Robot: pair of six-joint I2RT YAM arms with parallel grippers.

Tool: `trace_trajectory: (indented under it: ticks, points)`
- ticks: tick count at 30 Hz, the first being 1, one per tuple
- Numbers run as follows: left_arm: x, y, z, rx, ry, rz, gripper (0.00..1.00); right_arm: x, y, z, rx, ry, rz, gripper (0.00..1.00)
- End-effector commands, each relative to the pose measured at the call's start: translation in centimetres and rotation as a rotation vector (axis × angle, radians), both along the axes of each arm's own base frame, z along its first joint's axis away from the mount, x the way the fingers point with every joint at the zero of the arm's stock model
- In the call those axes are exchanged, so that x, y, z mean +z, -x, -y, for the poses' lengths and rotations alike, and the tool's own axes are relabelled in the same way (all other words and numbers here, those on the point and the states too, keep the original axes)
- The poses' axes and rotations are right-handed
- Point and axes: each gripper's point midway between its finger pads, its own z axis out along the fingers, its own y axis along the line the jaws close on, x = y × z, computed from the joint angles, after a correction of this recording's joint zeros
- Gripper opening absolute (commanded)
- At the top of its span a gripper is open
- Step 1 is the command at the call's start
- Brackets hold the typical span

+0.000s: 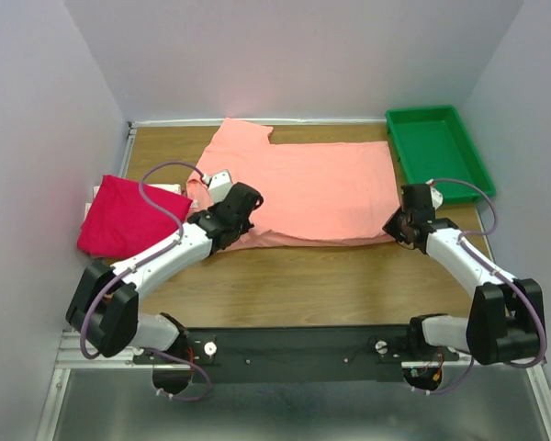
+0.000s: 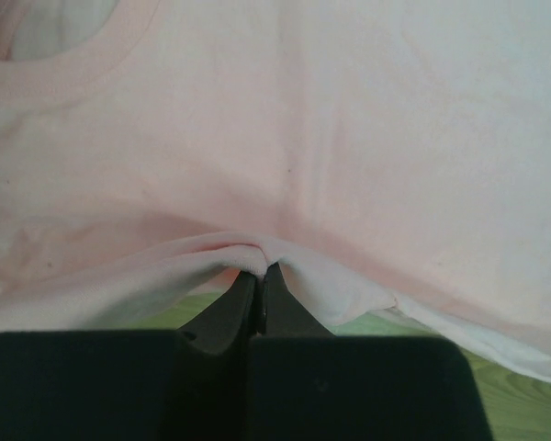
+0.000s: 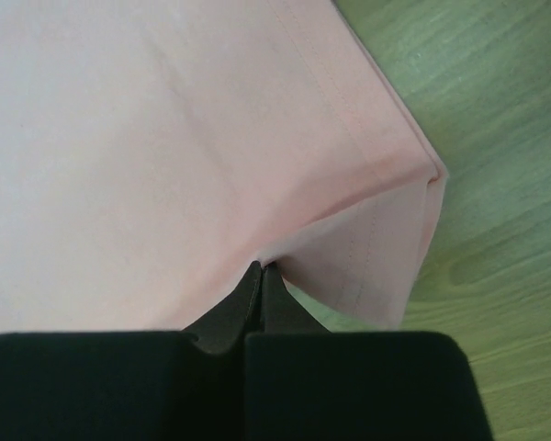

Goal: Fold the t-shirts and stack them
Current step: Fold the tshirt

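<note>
The salmon pink t-shirt [image 1: 308, 188] lies spread on the wooden table, partly folded. My left gripper [image 1: 242, 209] is shut on its near left edge; the left wrist view shows the cloth [image 2: 285, 156] pinched at the fingertips of that gripper [image 2: 261, 268]. My right gripper [image 1: 400, 223] is shut on the shirt's near right corner, and the right wrist view shows the hem [image 3: 386, 230] pinched at its tips [image 3: 261, 266]. The magenta-red t-shirt [image 1: 119, 218] lies folded at the table's left edge.
A green plastic tray [image 1: 438, 149] stands at the back right. White walls close in the table on the left, back and right. Bare wood [image 1: 312, 280] lies between the shirt and the arm bases.
</note>
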Motion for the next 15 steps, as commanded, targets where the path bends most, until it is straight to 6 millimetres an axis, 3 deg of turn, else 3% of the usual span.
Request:
trace_trajectory:
  ticks: [1, 5, 15]
  points:
    - [1.2, -2.7, -0.5, -0.008, -0.076, 0.056, 0.0, 1.0, -1.7, 0.5, 0.005, 0.05, 0.015, 0.0]
    - [1.9, -4.6, -0.1, -0.032, -0.086, 0.079, 0.0, 1.1, -2.8, 0.5, 0.007, 0.061, 0.011, 0.01]
    - [0.8, -9.4, -0.5, -0.024, -0.107, 0.063, 0.0, 0.6, -5.8, 0.7, 0.015, 0.108, -0.021, 0.0]
